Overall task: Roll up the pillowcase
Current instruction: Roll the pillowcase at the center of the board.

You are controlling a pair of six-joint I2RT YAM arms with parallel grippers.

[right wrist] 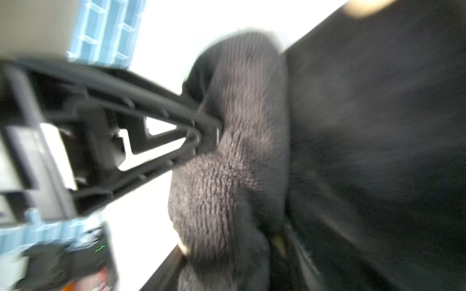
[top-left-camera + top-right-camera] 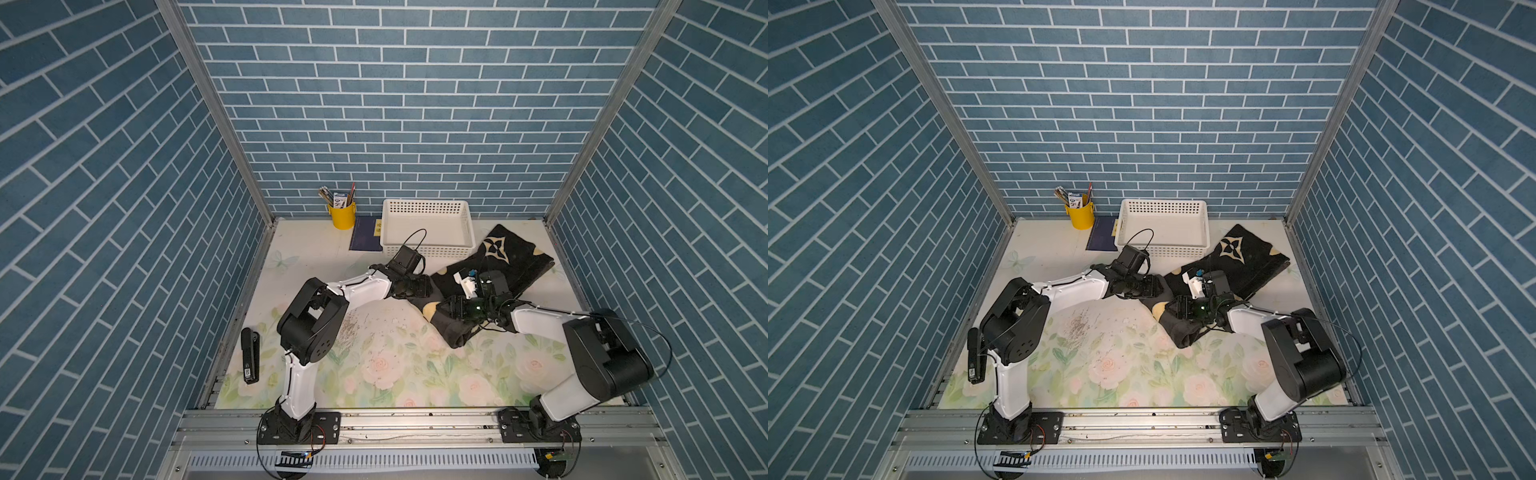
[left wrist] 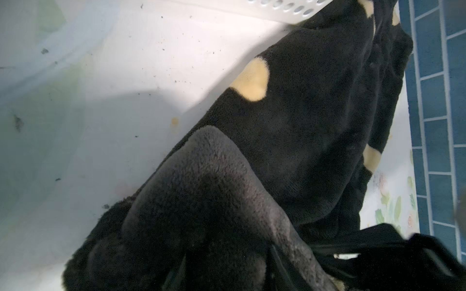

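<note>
Pillowcase (image 2: pixel 521 266) sits on the right half of the tabletop (image 2: pixel 395 365), a long black plush band running diagonally. Far end lies just beside the white basket (image 2: pixel 428 248) and near the right wall, near end points toward the middle of the floral mat. It's partly bunched, not a tidy roll. One cream flower motif (image 2: pixel 494 247) faces up at the far end.

Left gripper (image 2: pixel 419 286) is at the band's left edge, pinching a raised fold (image 3: pixel 214 186) of the plush. In the right wrist view the fingertip (image 1: pixel 206 131) is buried in the crease and the fabric humps up off the tabletop around it.

Right gripper (image 2: pixel 456 309) is low over the near end of the pillowcase, facing the left one, close by. It's black on black from above and blurred in its own wrist view, so I can't tell if it's spread or clamped.

Yellow pen cup (image 2: pixel 342 216) and a dark blue booklet (image 2: pixel 365 235) are at the back, left of the basket, well apart from the cloth.
</note>
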